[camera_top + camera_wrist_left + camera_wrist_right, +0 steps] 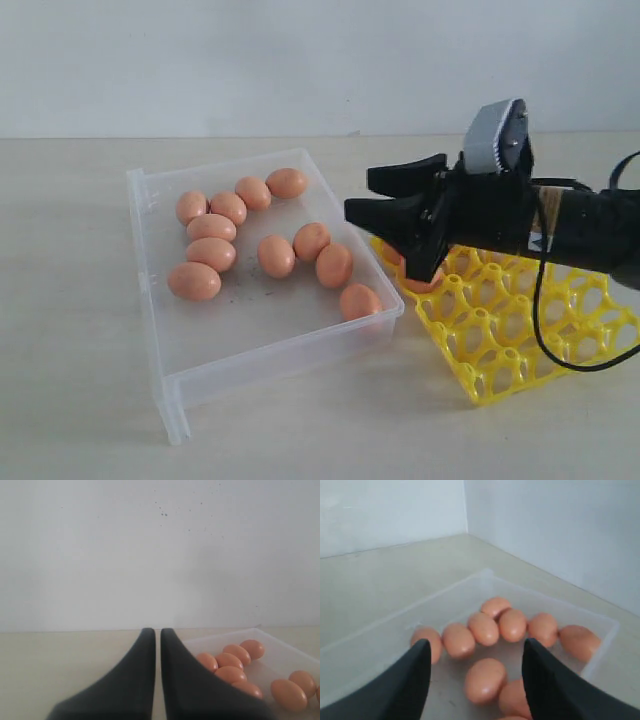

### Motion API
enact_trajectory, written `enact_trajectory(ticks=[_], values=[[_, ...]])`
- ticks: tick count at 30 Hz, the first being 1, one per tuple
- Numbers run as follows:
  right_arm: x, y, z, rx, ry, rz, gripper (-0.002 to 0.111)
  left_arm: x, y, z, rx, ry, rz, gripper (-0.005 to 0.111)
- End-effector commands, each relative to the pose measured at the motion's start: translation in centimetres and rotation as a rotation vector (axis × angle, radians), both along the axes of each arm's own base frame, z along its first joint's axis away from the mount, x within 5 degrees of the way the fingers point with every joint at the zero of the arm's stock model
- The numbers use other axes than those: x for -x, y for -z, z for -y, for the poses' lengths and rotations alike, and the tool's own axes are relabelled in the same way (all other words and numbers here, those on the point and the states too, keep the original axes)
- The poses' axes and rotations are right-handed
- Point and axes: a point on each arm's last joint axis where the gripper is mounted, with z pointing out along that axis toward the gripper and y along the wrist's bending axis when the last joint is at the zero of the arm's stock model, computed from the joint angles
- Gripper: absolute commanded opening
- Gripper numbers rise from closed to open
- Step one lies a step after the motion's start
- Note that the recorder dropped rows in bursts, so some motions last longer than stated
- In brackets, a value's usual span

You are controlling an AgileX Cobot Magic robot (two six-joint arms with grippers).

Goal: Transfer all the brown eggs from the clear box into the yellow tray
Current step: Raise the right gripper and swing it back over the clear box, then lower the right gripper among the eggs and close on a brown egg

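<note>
you're early in the job: about eleven brown eggs (276, 256) lie in the clear box (250, 345), at least one shows in the yellow tray (520, 340) under your right gripper (360, 195), jaws apart and empty, while your left gripper (154, 632) is closed on nothing.

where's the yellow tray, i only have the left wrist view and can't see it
Observer: The yellow tray sits beside the clear box, on its right in the exterior view.
Operator: any eggs in it yet
Observer: At least one brown egg, in the corner nearest the box, partly hidden behind the right fingers.
Operator: are those holding anything
Observer: No, they stand open, gripping nothing.
</note>
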Motion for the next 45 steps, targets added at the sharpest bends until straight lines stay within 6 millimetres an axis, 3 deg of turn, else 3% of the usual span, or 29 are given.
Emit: enact_trajectory(ticks=[1,2,3,5,8,11,14,18,23,27,33,38,43,45], values=[[2.3,-0.4,-5.3,0.043,-0.127,0.137,0.05,0.0,-0.2,0.0,0.001,-0.002,0.013,0.004],[3.0,-0.2,-7.3,0.125,-0.157,0.166,0.05,0.0,-0.2,0.0,0.001,-0.002,0.013,0.004],[3.1,-0.1,-7.9,0.179,-0.157,0.178,0.05,0.0,-0.2,0.0,0.001,-0.002,0.013,0.004],[3.9,-1.5,-9.9,0.311,-0.095,0.197,0.05,0.0,-0.2,0.0,0.001,-0.002,0.013,0.004],[4.5,-3.2,-10.7,0.321,-0.013,0.149,0.046,0.0,-0.2,0.0,0.001,-0.002,0.013,0.004],[3.6,-4.4,-12.4,0.512,0.147,0.015,0.001,0.0,-0.2,0.0,0.001,-0.002,0.013,0.004],[3.5,-5.5,-13.4,0.637,0.255,-0.023,0.0,0.0,-0.2,0.0,0.001,-0.002,0.013,0.004],[3.9,-6.9,-14.5,0.85,0.296,0.055,0.0,0.0,-0.2,0.0,0.001,-0.002,0.013,0.004],[4.7,-7.1,-15.6,1.09,0.07,0.107,0.0,0.0,-0.2,0.0,0.001,-0.002,0.013,0.004],[4.8,-6.8,-15.8,1.182,-0.104,0.023,0.0,0.0,-0.2,0.0,0.001,-0.002,0.013,0.004],[4.1,-6.2,-16.6,1.155,-0.163,-0.072,0.0,0.0,-0.2,0.0,0.001,-0.002,0.013,0.004],[2.3,-6.6,-18.1,0.98,0.029,-0.17,0.0,0.0,-0.2,0.0,0.001,-0.002,0.013,0.004],[-1.8,-7.1,-17.1,0.891,0.236,-0.521,0.0,0.0,-0.2,0.0,0.001,-0.002,0.013,0.004],[-3.2,-6.7,-16.2,0.897,0.216,-0.692,0.0,0.0,-0.2,0.0,0.001,-0.002,0.013,0.004]])
